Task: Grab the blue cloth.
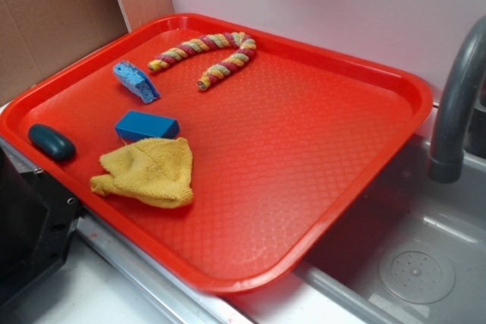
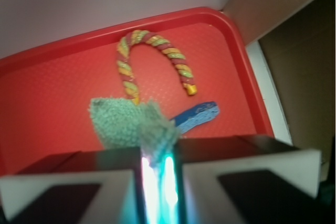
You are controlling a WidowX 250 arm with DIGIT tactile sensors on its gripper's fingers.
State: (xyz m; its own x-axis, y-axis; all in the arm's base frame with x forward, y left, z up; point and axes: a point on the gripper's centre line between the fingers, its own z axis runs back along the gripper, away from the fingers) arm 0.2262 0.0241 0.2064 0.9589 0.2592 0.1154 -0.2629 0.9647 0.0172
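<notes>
The gripper (image 2: 156, 179) has its fingers pinching the pale teal-blue fuzzy terry cloth (image 2: 130, 123), which hangs just beyond the fingertips above the red plastic tray (image 2: 52, 98).

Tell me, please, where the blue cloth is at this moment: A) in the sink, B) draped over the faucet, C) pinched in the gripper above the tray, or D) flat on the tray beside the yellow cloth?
C: in the wrist view the blue cloth hangs from the shut gripper above the tray; the exterior view shows no blue cloth on the tray, only the yellow cloth and other items.
</notes>
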